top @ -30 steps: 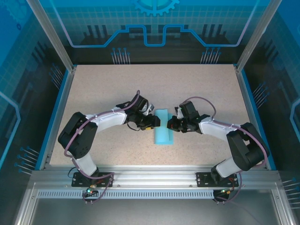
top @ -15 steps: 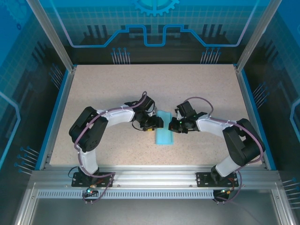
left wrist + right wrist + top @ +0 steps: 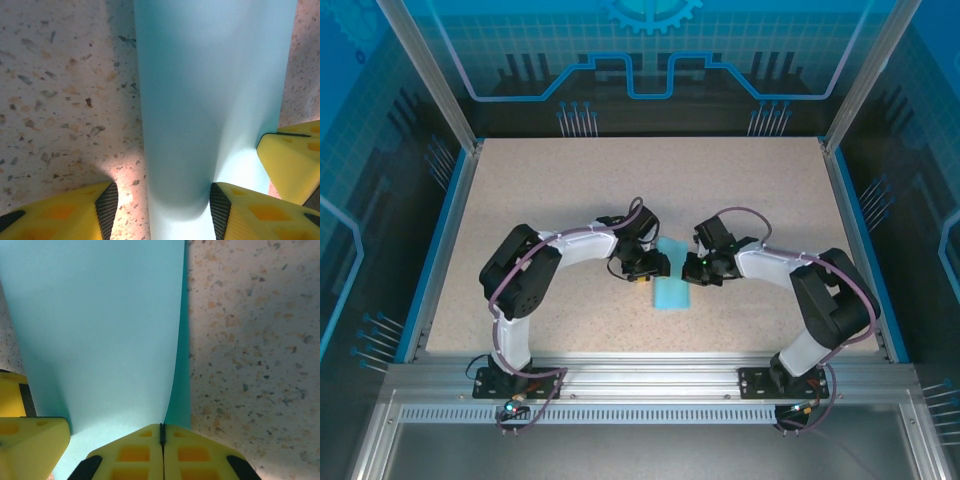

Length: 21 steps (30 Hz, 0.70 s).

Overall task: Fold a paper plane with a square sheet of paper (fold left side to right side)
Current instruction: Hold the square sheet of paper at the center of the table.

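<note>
While your right gripper (image 3: pixel 161 437) is pinching the edge of the square sheet of paper (image 3: pixel 671 290) at table (image 3: pixel 520 190) centre, your left gripper (image 3: pixel 162 205), spread, is straddling its fold. Be pressing it flat, edges aligned.

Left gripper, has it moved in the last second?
Yes. The left gripper has shifted slightly right, away from the table's left edge, toward the blue paper.
</note>
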Available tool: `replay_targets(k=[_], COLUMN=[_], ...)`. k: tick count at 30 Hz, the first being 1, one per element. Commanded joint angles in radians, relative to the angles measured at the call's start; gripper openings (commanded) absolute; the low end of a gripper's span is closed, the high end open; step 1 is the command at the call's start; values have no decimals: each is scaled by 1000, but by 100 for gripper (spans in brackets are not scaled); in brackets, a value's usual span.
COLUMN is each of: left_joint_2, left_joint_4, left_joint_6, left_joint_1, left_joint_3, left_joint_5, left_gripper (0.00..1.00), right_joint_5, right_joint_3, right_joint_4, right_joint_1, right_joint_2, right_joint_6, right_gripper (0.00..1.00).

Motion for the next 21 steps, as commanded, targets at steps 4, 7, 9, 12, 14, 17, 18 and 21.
replay_targets(k=[4, 7, 9, 12, 14, 17, 18, 21], left_joint_2=[59, 77, 89, 104, 113, 123, 126, 134], left_joint_4=[-64, -80, -85, -90, -94, -98, -101, -103], left_joint_6=[-23, -27, -28, -30, -31, -37, -40, -48], left_joint_1=[-27, -38, -43, -50, -52, -53, -53, -55], left_joint_3=[30, 43, 54, 61, 66, 71, 74, 77], left_joint_5=[-53, -69, -72, -72, -73, -76, -79, -78], left_gripper=[56, 55, 55, 55, 55, 55, 55, 56], right_joint_5=[16, 36, 58, 115, 159, 214, 228, 247], right_joint_3=[15, 14, 11, -4, -21, -58, -72, -107], right_joint_4=[-22, -35, -46, -71, -83, -87, -86, -77], right_joint_1=[11, 12, 10, 7, 2, -8, -13, -28], right_joint_2=[-8, -26, -49, -100, -141, -213, -241, -307], right_joint_6=[-15, -16, -19, -12, -2, 19, 25, 43], right_gripper=[12, 20, 25, 32, 37, 44, 47, 52])
